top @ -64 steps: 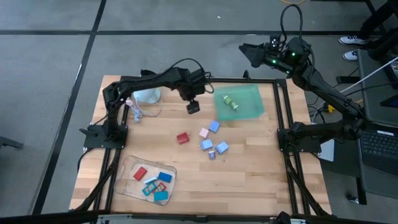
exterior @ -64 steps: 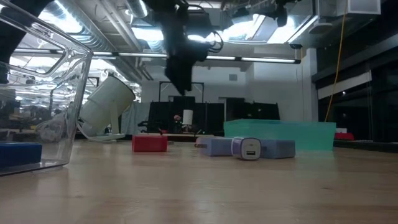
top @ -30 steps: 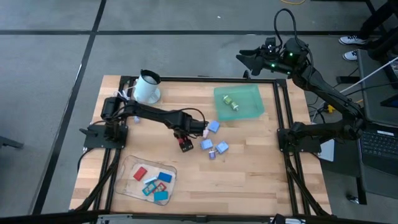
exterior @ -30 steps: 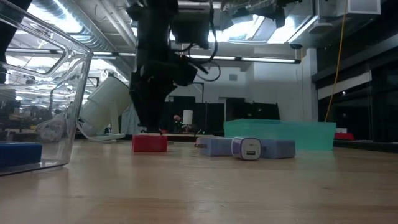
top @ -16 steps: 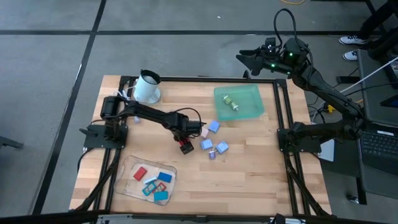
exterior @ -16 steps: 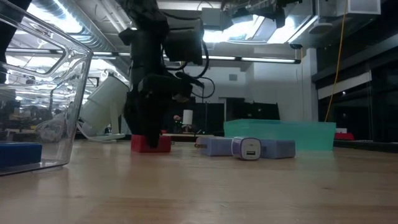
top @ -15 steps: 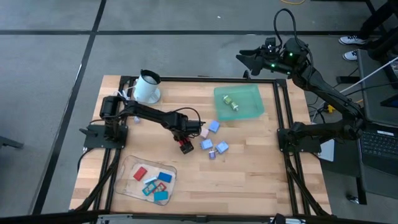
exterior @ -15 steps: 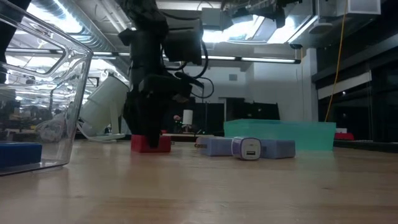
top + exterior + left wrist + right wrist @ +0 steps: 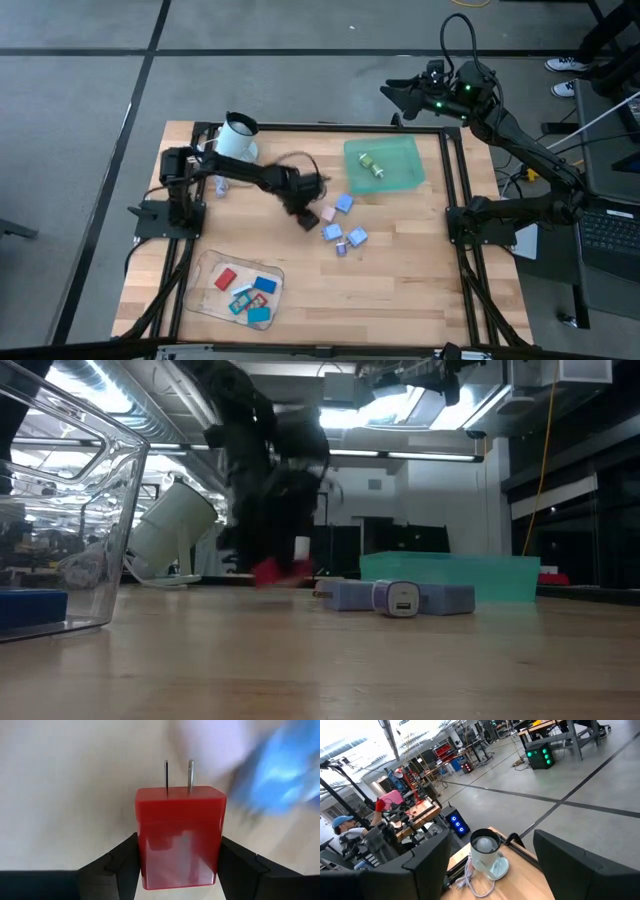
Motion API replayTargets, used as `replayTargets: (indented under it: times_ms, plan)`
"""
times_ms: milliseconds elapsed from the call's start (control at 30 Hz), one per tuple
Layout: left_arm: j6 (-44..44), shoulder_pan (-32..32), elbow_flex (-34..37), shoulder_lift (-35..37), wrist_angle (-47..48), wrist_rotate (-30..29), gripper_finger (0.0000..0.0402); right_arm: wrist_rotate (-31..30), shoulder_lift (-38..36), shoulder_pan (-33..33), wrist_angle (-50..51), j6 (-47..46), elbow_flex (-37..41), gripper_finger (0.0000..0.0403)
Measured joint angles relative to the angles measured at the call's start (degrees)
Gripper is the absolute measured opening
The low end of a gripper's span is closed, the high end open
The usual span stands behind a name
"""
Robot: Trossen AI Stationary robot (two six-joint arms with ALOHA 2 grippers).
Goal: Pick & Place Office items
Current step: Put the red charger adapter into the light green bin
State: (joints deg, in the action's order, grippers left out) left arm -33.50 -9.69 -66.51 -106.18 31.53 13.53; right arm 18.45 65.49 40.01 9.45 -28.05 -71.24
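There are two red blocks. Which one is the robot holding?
The red one with two metal prongs, pinched in the left pincer above the middle of the table. The other red block lies in the clear tray among blue pieces.

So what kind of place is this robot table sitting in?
Most likely a big open robotics lab or workshop. Past the white lamp, the right wrist view shows a wide grey concrete floor, workbenches with equipment, and a person in a blue cap at another rig.
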Motion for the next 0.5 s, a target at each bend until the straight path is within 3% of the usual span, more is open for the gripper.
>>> replayTargets:
  times_ms: [167,300,500]
  plan:
    - [0.7,-4.76,-0.09,6.82,-8.68,2.28,0.0204,-0.01,0.0,0.02,-0.43,-0.5,0.0,0.0286]
    - [1.22,-9.22,-0.21,11.48,-22.28,5.27,0.0204,0.01,0.01,0.0,-1.14,-0.9,0.0,0.0286]
    - [0.34,-16.25,-0.31,11.05,-40.29,8.72,0.0204,0.01,0.02,0.0,-1.33,-1.49,0.0,0.0286]
